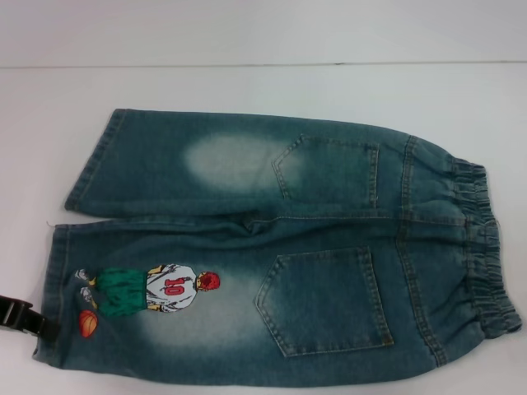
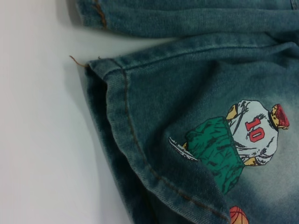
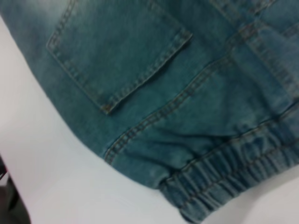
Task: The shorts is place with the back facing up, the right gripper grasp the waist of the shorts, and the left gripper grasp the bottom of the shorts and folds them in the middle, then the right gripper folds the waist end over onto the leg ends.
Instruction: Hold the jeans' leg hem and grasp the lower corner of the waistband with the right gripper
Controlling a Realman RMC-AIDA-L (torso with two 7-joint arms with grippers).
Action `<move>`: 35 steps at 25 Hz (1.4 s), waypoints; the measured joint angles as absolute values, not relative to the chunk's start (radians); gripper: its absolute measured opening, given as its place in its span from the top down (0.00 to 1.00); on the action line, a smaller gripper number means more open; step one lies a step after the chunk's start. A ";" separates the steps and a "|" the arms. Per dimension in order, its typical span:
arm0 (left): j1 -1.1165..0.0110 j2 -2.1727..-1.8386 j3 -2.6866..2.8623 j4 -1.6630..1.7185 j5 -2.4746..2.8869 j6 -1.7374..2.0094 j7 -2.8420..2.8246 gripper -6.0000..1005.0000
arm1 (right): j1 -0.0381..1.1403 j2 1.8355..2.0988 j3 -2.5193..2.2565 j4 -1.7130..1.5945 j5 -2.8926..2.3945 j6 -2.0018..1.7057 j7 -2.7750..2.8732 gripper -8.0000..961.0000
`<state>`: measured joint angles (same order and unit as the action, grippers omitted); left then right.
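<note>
Head view: shorts (image 1: 280,247) flat on white table (image 1: 247,90), seemingly unfolded.

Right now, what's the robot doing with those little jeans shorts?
The left gripper is holding them by one leg end. The shorts lie flat on the white table, back pockets up, not folded. The waist is on the robot's right, the leg ends on its left. A bit of the left gripper shows at the leg ends.
</note>
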<state>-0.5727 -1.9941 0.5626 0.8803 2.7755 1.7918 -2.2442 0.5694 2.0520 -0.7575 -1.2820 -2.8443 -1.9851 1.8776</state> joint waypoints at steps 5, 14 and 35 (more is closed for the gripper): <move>-0.569 -1.994 0.560 0.879 2.776 1.793 -2.244 0.97 | 0.576 2.072 -0.811 -1.251 -2.860 -1.983 1.892 0.08; -0.561 -1.997 0.557 0.879 2.776 1.791 -2.240 0.97 | 0.578 2.086 -0.870 -1.183 -2.856 -1.952 1.897 0.08; -0.571 -2.000 0.564 0.855 2.777 1.768 -2.238 0.97 | 0.540 2.086 -0.871 -1.166 -2.725 -1.896 1.801 0.08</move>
